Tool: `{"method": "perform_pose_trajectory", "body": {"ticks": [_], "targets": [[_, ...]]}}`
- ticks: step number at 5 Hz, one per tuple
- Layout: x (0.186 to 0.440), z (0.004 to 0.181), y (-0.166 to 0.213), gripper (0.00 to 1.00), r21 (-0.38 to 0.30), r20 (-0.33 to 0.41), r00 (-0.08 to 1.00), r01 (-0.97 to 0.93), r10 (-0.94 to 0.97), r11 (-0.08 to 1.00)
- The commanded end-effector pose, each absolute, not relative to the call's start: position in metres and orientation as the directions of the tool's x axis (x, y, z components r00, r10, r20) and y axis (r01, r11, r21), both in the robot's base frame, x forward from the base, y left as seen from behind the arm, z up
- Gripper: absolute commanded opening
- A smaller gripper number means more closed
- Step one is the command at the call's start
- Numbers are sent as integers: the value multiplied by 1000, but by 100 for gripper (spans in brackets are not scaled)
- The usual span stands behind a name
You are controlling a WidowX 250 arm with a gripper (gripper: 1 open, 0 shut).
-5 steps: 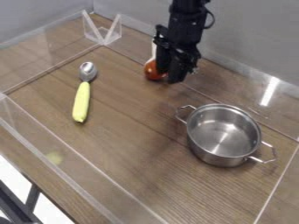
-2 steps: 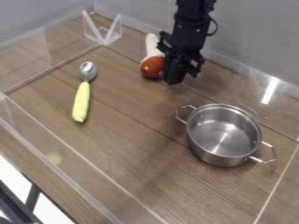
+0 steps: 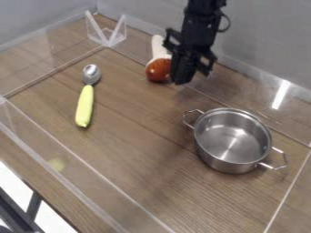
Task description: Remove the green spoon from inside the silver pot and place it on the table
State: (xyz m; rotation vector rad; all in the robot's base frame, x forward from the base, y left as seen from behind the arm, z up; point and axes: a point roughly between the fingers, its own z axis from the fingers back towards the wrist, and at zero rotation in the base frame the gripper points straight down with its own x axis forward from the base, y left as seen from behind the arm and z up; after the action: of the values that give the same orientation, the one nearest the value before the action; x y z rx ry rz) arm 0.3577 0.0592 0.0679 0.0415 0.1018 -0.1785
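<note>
One silver pot (image 3: 234, 138): round, shallow, shiny steel, standing upright on the bench (image 3: 134, 155); two thin loop handles, one toward the upper left, one toward the lower right. Its inside shows bare metal only.

One green spoon (image 3: 86, 96): lying flat on the bench well to the left of the pot, apart from it; thick yellow-green handle pointing toward the near edge, small round silver bowl at the far end.

One red-brown rounded object (image 3: 158, 69): up and left of the pot, near the far wall, with a cream stem rising behind it; its right side is covered by the arm.

One black robot arm, its gripper (image 3: 183, 76) pointing down just beside the red-brown object, up and left of the pot. The jaws are open and empty.

One clear angular stand (image 3: 107, 32): in the far corner, far left of the pot, outline faint.

Low clear acrylic walls (image 3: 25, 127): several panels edging the bench, the near ones cut off by the frame.
</note>
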Motion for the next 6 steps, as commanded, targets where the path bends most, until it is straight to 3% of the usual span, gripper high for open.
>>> {"method": "perform_pose_trajectory", "body": {"ticks": [1,3,6], "targets": [[349,125,58,0,88,-7,998,56,-56,994],[315,162,48,0,91,8,1000,28,-29,995],[247,154,23,0,88,-52,996,77,-72,993]]}}
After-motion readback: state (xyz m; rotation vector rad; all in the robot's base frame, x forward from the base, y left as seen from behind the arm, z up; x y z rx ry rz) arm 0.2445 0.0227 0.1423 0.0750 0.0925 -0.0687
